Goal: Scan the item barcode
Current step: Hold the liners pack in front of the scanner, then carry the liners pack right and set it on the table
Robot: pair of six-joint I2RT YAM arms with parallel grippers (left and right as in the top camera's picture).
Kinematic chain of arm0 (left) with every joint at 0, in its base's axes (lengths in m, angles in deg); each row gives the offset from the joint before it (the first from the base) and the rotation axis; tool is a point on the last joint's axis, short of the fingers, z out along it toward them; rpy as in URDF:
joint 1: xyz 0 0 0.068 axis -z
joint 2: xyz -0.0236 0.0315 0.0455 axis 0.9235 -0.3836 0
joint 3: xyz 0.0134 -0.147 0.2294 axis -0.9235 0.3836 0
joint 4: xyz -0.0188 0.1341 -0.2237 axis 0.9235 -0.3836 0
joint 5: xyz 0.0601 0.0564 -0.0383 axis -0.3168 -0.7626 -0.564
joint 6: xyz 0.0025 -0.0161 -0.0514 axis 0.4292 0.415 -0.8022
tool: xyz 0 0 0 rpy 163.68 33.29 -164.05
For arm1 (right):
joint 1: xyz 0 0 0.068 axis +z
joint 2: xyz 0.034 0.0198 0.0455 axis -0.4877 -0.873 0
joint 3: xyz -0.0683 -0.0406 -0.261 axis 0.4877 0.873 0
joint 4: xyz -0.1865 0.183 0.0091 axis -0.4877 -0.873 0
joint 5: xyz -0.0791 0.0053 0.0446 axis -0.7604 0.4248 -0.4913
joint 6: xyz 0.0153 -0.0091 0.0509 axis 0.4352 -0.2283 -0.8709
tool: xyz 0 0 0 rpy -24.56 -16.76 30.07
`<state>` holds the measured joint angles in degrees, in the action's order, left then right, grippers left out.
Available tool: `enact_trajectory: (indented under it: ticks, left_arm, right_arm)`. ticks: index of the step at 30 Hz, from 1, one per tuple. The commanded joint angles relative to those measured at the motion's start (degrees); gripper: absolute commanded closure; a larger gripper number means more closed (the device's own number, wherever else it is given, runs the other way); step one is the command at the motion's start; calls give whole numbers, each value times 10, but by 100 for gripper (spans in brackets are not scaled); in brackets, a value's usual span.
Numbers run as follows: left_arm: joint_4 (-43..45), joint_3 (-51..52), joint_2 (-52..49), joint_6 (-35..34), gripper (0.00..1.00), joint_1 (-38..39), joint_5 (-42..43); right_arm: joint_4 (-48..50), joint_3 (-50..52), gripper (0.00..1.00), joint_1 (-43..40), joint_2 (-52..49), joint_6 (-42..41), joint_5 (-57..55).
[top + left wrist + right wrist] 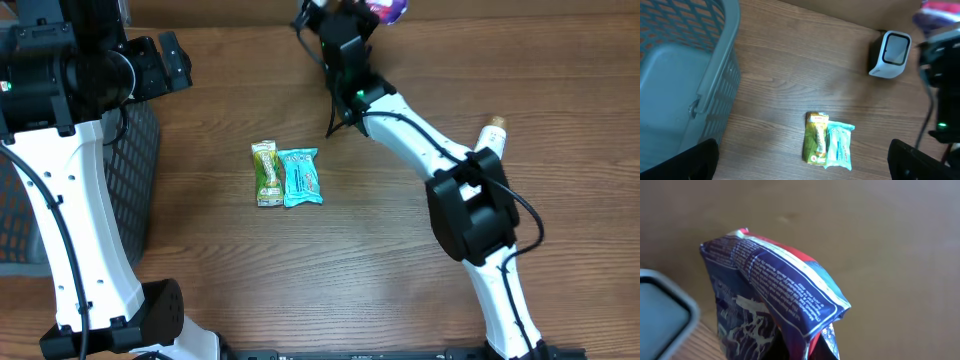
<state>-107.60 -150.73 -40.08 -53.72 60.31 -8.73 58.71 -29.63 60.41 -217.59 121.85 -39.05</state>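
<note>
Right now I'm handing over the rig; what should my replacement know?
Left hand: open, near the basket.
Right hand: shut on a purple packet, held up by the scanner.
Mid-table, the green packet and teal packet lie side by side, untouched.
Done: purple packet picked up.
Left: likely show its barcode to the scanner, then the other two.

We're looking at a mock shop checkout in a robot lab. There's a plain wooden worktop (330, 290) with a small white barcode scanner (890, 52) standing on it and a grey plastic shopping basket (715, 75) at the side. A green snack bar (816, 137) and a blue snack bar (840, 146) lie side by side, and a purple packet (775, 295) is up beside the scanner. A left arm (75, 230) and a right arm (420, 140) man the till.
</note>
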Motion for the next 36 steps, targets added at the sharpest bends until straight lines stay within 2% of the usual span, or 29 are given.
enact_trajectory:
  ticks: [1,17,20,24,25,26,29,34,36]
  left_arm:
    - [2,-10,-2,11,0,0,6]
    - [2,-10,-2,11,0,0,6]
    - [3,-10,-2,11,0,0,6]
    - [2,-10,-2,11,0,0,6]
    - [3,-10,-2,11,0,0,6]
    - [2,-10,-2,11,0,0,6]
    - [2,-10,-2,11,0,0,6]
    - [2,-10,-2,11,0,0,6]
    - [2,-10,-2,11,0,0,6]
  right_arm:
    - [22,-12,96,2,-2,41,87]
    - [9,-12,96,-13,-2,41,80]
    - [-57,-12,96,-2,26,24,79]
    - [-221,-12,96,18,146,-151,132]
    - [-248,-12,96,21,163,-172,140]
    - [-315,-12,96,27,208,-244,159]
    - [-425,-12,96,30,286,-492,161]
    - [-659,-12,96,10,367,-745,161]
    - [-774,-12,96,-18,377,-897,162]
